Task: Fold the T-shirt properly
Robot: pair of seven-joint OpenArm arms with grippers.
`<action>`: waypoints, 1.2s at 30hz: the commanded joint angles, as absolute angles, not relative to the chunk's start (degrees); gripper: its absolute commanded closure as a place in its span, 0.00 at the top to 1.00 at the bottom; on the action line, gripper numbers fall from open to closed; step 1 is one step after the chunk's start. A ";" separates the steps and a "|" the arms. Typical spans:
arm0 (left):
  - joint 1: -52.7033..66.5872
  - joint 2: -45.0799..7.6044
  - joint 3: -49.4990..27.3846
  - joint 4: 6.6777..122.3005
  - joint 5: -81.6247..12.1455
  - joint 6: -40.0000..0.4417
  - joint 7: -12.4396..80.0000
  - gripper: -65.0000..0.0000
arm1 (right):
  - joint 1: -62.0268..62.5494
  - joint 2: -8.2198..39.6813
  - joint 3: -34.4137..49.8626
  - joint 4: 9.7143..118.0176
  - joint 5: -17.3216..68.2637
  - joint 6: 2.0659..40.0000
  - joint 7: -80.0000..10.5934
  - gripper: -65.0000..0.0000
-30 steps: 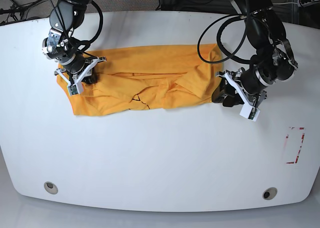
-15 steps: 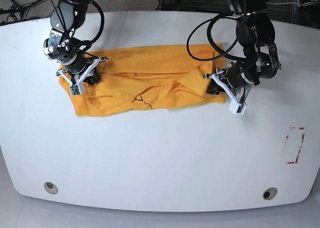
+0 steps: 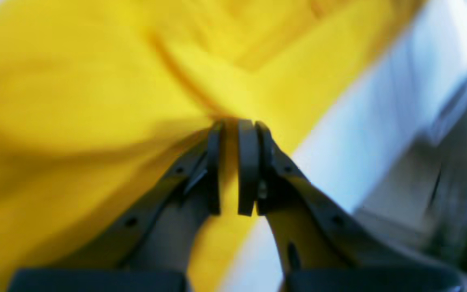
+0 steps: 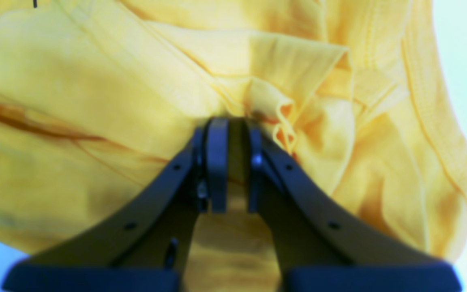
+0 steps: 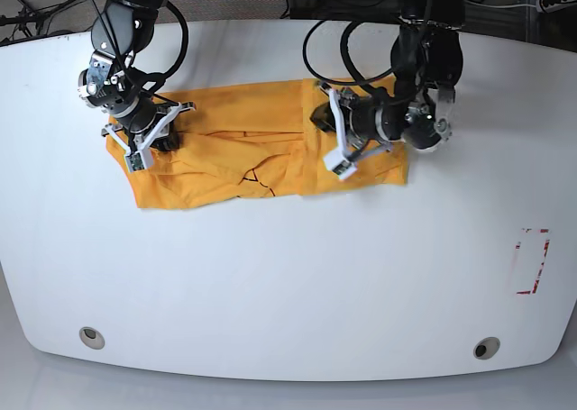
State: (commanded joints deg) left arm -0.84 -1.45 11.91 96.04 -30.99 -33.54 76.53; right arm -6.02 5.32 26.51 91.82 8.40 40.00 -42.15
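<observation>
Now the T-shirt lies across the far half of the white surface, its end by my left arm carried a little way inward. My left hand has travelled there clenched on cloth; my right hand stays clamped on the opposite end.

White table bearing a crumpled orange-yellow T-shirt and, near one edge, a red-outlined rectangle.
</observation>
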 joint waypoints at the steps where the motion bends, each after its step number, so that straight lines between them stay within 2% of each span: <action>1: -1.27 -2.68 14.90 96.84 -30.99 -34.24 76.35 0.06 | -5.85 5.32 26.51 91.65 8.40 40.00 -42.15 0.09; 5: -1.89 -4.79 20.97 98.07 -30.99 -37.41 75.74 0.06 | -5.76 5.32 26.51 91.74 8.40 40.00 -42.15 0.09; 9: -1.71 -6.11 20.53 100.18 -30.90 -39.60 73.19 0.06 | -5.67 5.32 26.51 91.74 8.40 40.00 -42.15 0.09; 20: 2.15 -7.60 1.54 101.93 -30.46 -39.43 64.92 0.06 | -5.85 5.23 26.42 93.58 8.40 40.00 -42.51 0.10; 24: 3.21 -7.69 -1.89 100.97 -30.46 -39.43 62.02 0.06 | -5.76 5.23 26.42 95.60 8.48 40.00 -43.74 0.11; 27: 3.21 -7.78 -4.09 97.80 -30.46 -39.43 60.97 0.06 | -5.32 4.53 26.51 97.19 8.48 40.00 -46.11 0.22; 32: 2.77 -7.43 -7.87 89.80 -30.55 -39.43 60.44 0.06 | -4.35 3.21 26.77 101.23 8.48 40.00 -49.71 0.51; 36: 2.86 -7.60 -7.87 86.02 -30.46 -39.43 55.87 0.06 | -2.68 2.15 27.12 103.96 8.48 40.00 -53.85 0.66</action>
